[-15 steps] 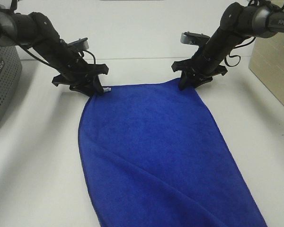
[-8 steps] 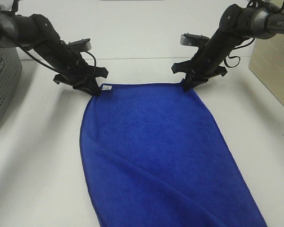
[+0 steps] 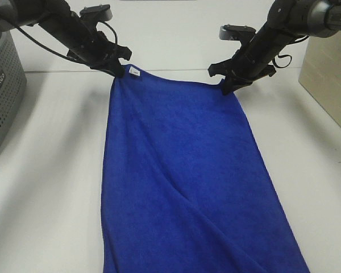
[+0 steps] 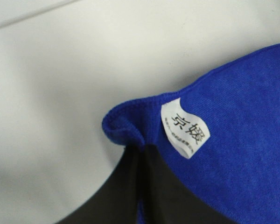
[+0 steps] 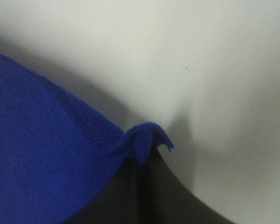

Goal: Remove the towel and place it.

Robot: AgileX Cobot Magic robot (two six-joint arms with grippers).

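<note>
- White desk (image 3: 45, 170) fills the scene, with a grey perforated basket (image 3: 3, 96) at nine o'clock.
- Blue towel (image 3: 182, 182) runs from twelve down to six o'clock, its far edge raised.
- Left pincer (image 3: 118, 70) pinches the corner beside the white tag (image 4: 184, 133); right pincer (image 3: 226, 86) pinches the opposite corner.
- Step in hand, as I judge it: carrying. Next calls for level, matched travel, then laying it flat.

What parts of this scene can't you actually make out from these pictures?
- The towel: its near end is cut off by the lower edge of the high view.
- The small print on its white tag: too blurred to read in the left wrist view.
- The grey basket: only part shows, cropped by the high view's left edge.
- Both claws' tips: mostly dark blur in the wrist views.
</note>
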